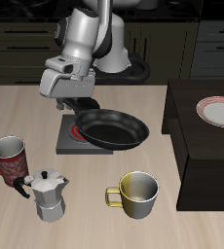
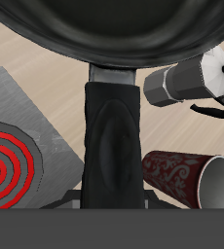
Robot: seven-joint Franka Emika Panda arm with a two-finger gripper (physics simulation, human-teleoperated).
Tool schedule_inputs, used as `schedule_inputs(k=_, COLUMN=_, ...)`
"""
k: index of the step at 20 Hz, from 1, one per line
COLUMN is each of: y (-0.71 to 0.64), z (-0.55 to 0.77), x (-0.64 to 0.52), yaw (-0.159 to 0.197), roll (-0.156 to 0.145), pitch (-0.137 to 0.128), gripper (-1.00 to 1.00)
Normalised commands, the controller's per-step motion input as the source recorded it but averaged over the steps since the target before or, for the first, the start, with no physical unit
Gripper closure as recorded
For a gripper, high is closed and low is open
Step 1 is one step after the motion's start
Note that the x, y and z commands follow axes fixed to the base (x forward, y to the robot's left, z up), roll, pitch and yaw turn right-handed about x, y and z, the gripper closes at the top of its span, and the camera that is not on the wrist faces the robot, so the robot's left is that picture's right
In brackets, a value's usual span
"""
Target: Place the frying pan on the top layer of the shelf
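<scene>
The frying pan [image 1: 112,128] is a glossy black round pan, partly over the grey stove plate [image 1: 67,136] with its red coil. Its long black handle runs back under my gripper [image 1: 77,105]. In the wrist view the handle [image 2: 114,126] fills the gap between my fingers and leads to the pan bowl [image 2: 124,29]; my gripper [image 2: 114,200] is shut on the handle. The shelf [image 1: 194,146] is a large dark boxy unit beside the pan, with a flat top.
A white plate with a red rim [image 1: 221,112] lies on the shelf top. A red patterned mug [image 1: 9,156], a metal moka pot [image 1: 48,193] and a yellow-metal mug [image 1: 138,192] stand nearer the table's front edge. The moka pot [image 2: 187,80] and the red mug [image 2: 187,180] also show in the wrist view.
</scene>
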Motion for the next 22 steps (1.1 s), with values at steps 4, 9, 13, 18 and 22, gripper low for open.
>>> schedule_inputs(k=4, y=0.09, z=0.03, x=0.09, yaw=-0.017, roll=0.011, pitch=-0.003, gripper=1.0)
schedule_inputs(k=9, y=0.31, z=0.07, x=0.05, yaw=0.011, roll=0.048, pitch=-0.013, gripper=1.0)
schedule_inputs(k=13, y=0.5, z=0.12, x=0.01, yaw=0.014, roll=0.066, pitch=-0.016, gripper=1.0)
schedule_inputs(k=18, y=0.34, z=0.03, x=0.01, yaw=0.029, roll=0.054, pitch=-0.001, gripper=1.0)
schedule_inputs(k=22, y=0.17, z=0.06, x=0.08, yaw=-0.011, roll=0.013, pitch=-0.009, gripper=1.0)
